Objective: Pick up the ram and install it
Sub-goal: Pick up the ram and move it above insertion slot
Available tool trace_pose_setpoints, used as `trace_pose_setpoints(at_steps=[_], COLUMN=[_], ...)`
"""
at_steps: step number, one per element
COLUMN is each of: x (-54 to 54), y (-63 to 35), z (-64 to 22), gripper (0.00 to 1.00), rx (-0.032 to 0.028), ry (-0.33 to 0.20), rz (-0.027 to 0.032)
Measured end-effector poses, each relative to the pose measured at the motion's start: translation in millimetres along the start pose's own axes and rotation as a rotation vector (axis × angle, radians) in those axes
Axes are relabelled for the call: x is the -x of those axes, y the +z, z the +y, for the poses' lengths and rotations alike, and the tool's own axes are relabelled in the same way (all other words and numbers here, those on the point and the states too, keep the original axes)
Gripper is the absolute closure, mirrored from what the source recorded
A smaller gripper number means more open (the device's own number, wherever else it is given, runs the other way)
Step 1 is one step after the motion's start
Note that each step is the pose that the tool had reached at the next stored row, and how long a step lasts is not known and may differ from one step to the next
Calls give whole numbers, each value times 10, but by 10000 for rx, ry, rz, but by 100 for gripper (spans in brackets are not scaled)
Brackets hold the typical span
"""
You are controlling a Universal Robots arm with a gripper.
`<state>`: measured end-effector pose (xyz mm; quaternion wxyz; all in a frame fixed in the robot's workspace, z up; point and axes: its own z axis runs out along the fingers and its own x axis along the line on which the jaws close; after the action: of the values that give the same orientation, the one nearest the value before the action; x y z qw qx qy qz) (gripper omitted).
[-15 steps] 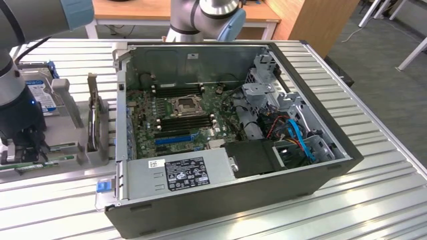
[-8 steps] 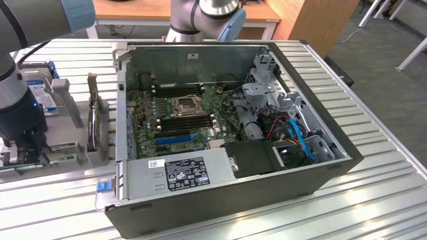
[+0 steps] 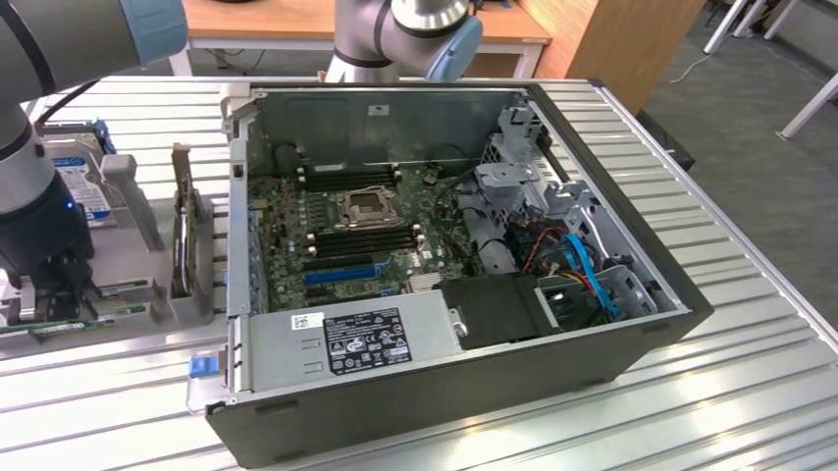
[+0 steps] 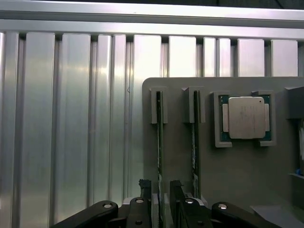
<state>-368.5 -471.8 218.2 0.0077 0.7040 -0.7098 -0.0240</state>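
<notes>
Pickup stage, seemingly. Straddled the ram (image 4: pixel 159 137), upright on edge in a slot of the grey holder (image 4: pixel 178 142) on the counter (image 4: pixel 71 118), with the end effector (image 4: pixel 160 188) released, nothing gripped. Called next for a square squeeze on its faces before any lift.

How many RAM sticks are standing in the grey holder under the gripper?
2. One ram stands between the open gripper's fingers; the other ram sits alongside, nearer the processor. Others may be hidden.
</notes>
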Motion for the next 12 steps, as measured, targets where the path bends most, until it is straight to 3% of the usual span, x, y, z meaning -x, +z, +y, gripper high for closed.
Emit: trace_pose_setpoints(at_steps=[8,12], x=[22,20], y=[6,56], z=[1,-1], gripper=[71,71], rx=[3,2], ry=[1,1], rz=[2,2])
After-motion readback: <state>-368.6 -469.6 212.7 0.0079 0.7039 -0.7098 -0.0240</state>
